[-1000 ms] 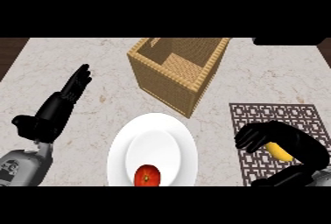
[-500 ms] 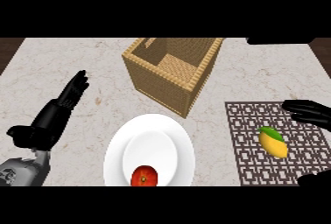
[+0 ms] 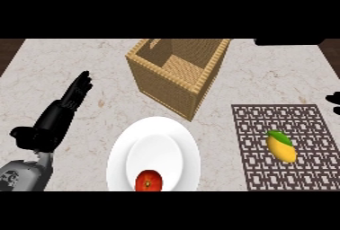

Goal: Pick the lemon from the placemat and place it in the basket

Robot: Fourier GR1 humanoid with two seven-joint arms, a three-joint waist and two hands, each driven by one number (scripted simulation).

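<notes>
Yellow oval lemon [image 3: 281,147] with green tip lies on dark lattice placemat [image 3: 256,134], right of and nearer than square woven wicker basket [image 3: 166,92]; no hand touches it. Left hand [image 3: 56,119], left of basket: fingers straight, holding nothing. Right hand [image 3: 334,102], far right of basket: barely in view, cannot tell its state.
</notes>
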